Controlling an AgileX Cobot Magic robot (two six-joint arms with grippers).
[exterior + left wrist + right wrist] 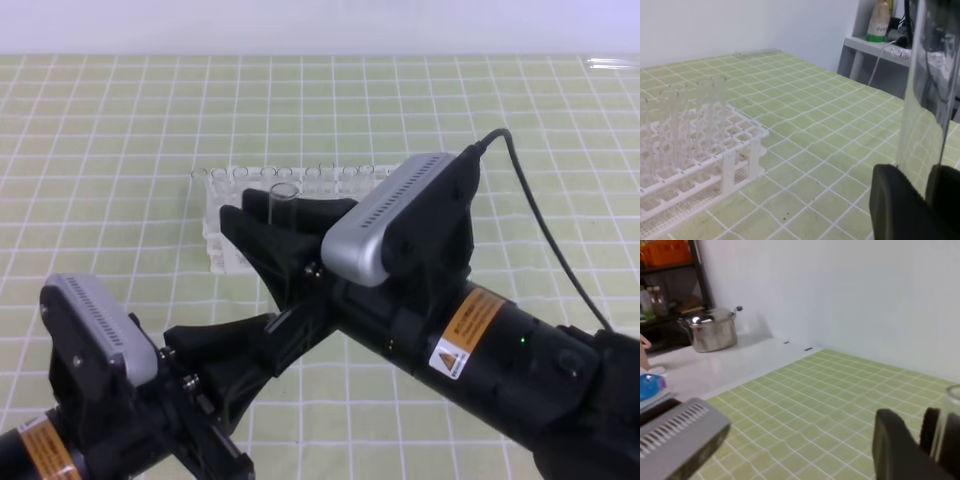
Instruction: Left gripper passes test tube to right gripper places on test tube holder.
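The clear test tube (pixel 283 203) stands upright in mid-air in front of the white test tube holder (pixel 222 250). My left gripper (pixel 287 320) reaches up from the lower left. In the left wrist view it (pixel 922 200) is shut on the tube (pixel 930 90) near its lower end. My right gripper (pixel 285 228) comes in from the lower right, with its black jaws on either side of the tube. In the right wrist view the tube (pixel 950 420) shows at the right edge beside one finger (pixel 895 450). Whether those jaws press on the glass does not show.
Several other clear tubes (pixel 320 176) stand in the holder (pixel 740 165), along its far row (pixel 710 110). A green checked cloth (pixel 120 130) covers the table. Off the table are a steel pot (pixel 712 330) and a grey shelf with a bottle (pixel 880 22).
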